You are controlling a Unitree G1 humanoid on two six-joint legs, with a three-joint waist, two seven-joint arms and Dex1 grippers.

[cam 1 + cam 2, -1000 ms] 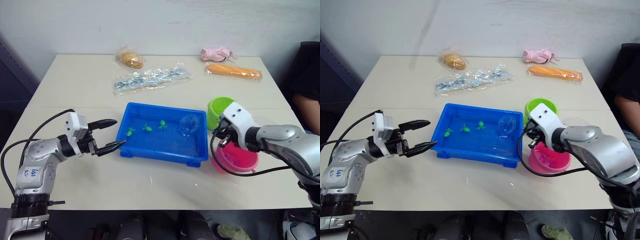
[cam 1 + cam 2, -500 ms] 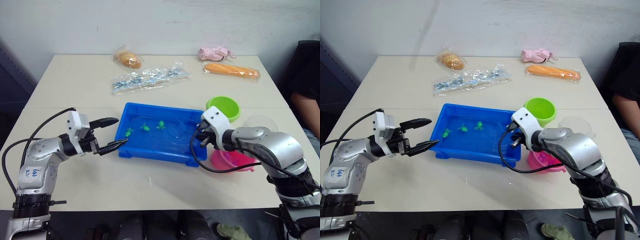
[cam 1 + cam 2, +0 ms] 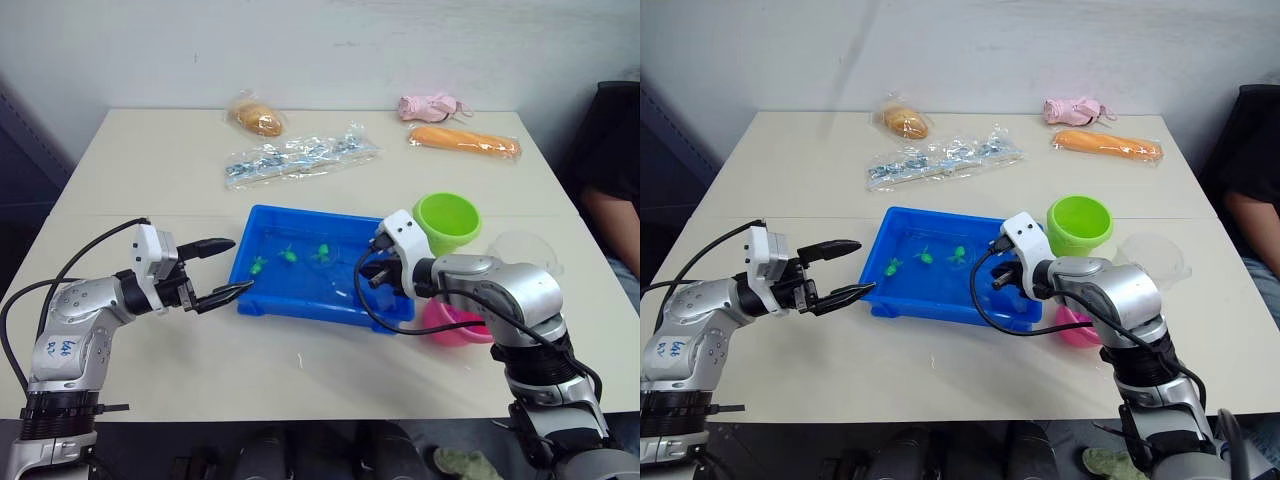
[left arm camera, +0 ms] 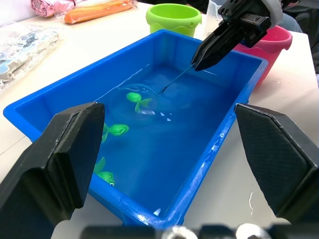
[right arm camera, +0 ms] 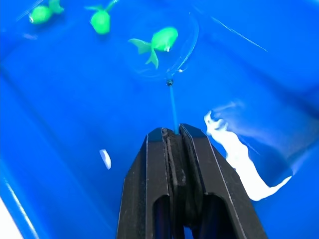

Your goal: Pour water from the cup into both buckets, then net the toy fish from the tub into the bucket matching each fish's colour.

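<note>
The blue tub (image 3: 310, 305) holds water and three green toy fish (image 3: 290, 256). My right gripper (image 3: 377, 276) is shut on the net's thin handle (image 5: 172, 107) over the tub's right part. The net's hoop (image 5: 185, 47) lies in the water around one green fish (image 5: 162, 39). My left gripper (image 3: 222, 268) stands open beside the tub's left end, holding nothing. Behind the tub's right corner stands the lime green bucket (image 3: 447, 218). The pink bucket (image 3: 452, 326) sits at the tub's right front, partly behind my right arm. The clear cup (image 3: 527, 250) stands right of the buckets.
At the back of the table lie a bagged bread roll (image 3: 258, 118), a long clear packet (image 3: 300, 155), an orange wrapped item (image 3: 465, 142) and a pink bundle (image 3: 430, 105). A person (image 3: 610, 180) sits at the right edge.
My right gripper has swung left from above the pink bucket into the tub, bringing the net down around a green fish. The left arm has stayed put.
</note>
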